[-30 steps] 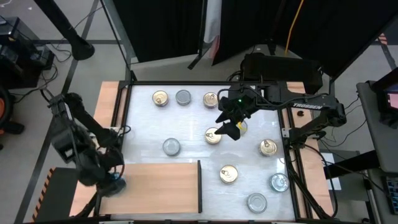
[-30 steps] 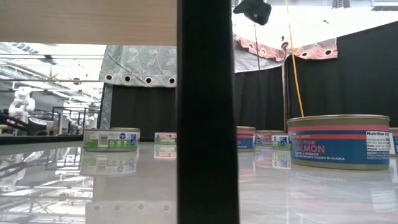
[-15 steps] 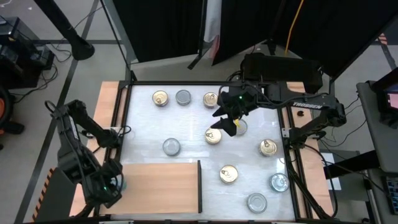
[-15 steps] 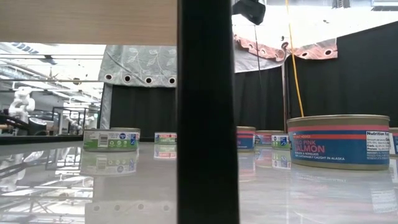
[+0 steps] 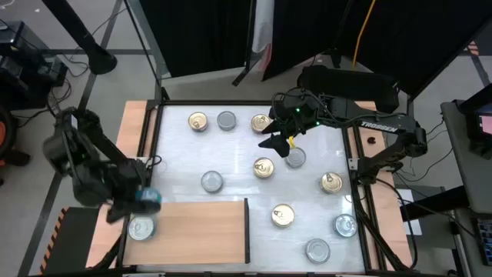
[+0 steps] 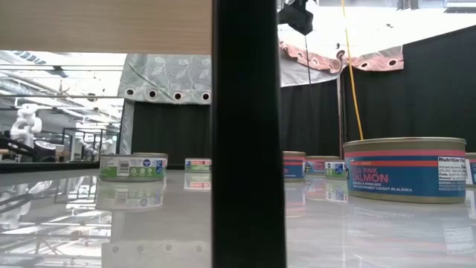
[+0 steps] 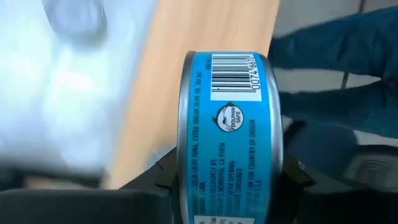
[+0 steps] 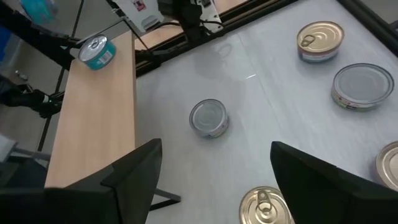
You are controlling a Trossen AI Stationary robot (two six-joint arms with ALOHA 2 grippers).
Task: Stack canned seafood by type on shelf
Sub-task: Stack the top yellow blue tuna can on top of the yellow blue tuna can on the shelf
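Over the board's (image 5: 196, 231) far-left corner: left gripper (image 5: 146, 198) clamped on a blue tin (image 7: 227, 134), above a silver-lidded tin (image 5: 141, 228), likely for stacking. Right gripper (image 5: 278, 141) wide, empty, above loose tins.

One tin (image 5: 141, 228) on shelf (image 5: 200, 231) left end; other tins (image 5: 263, 168) on table (image 5: 238, 154).

- The blue-labelled tin (image 7: 227, 140), seen from the left wrist, carries a barcode with the digits "0074 667", a round "DOLPHIN SAFE" seal, and small dark lines that include "EXTRA VIRGIN OLIVE OIL".
- The red-and-blue tin (image 6: 405, 169) nearest the low camera reads "PINK SALMON", "CAUGHT IN ALASKA" and "Nutrition Facts".
- The right arm (image 5: 380, 131) bears white lettering, "TROSSEN".
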